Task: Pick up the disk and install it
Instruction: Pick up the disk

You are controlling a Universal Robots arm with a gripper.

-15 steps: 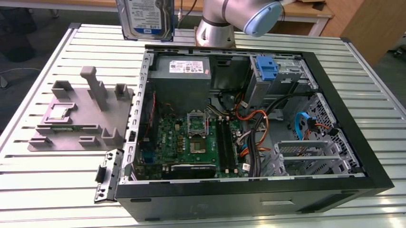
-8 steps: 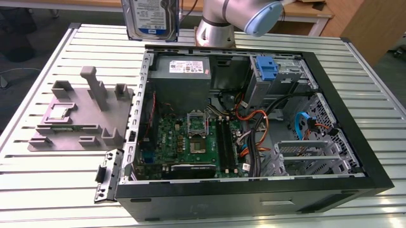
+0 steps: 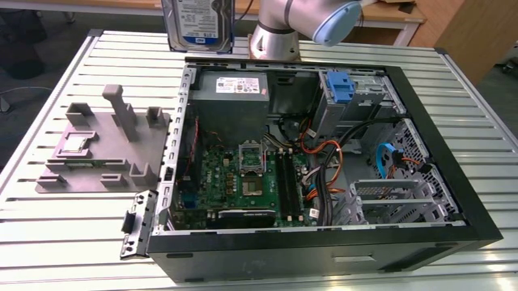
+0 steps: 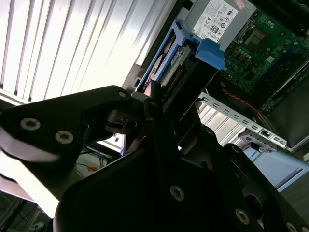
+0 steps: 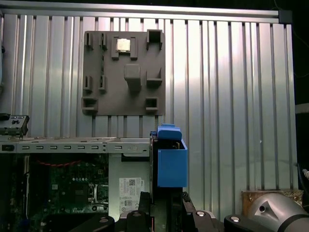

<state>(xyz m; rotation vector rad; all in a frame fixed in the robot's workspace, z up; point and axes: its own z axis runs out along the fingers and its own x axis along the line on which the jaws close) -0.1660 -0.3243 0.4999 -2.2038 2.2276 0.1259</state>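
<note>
Nearest me, the open computer case (image 3: 324, 254) lies on the slatted counter (image 3: 48, 242). Its empty metal drive cage (image 3: 396, 197) sits by the near wall, with loose orange cables (image 3: 330, 159) just beside it. Farther in is the grey power box (image 3: 230, 88). Beyond that, above the counter's far edge, the hand (image 4: 166, 99) is clamped on the disk (image 3: 198, 24), holding it upright and clear of the case. Carrying it well, I'd say, means a square, firm grip, staying high over the case wall, and steering wide of those cables.
</note>
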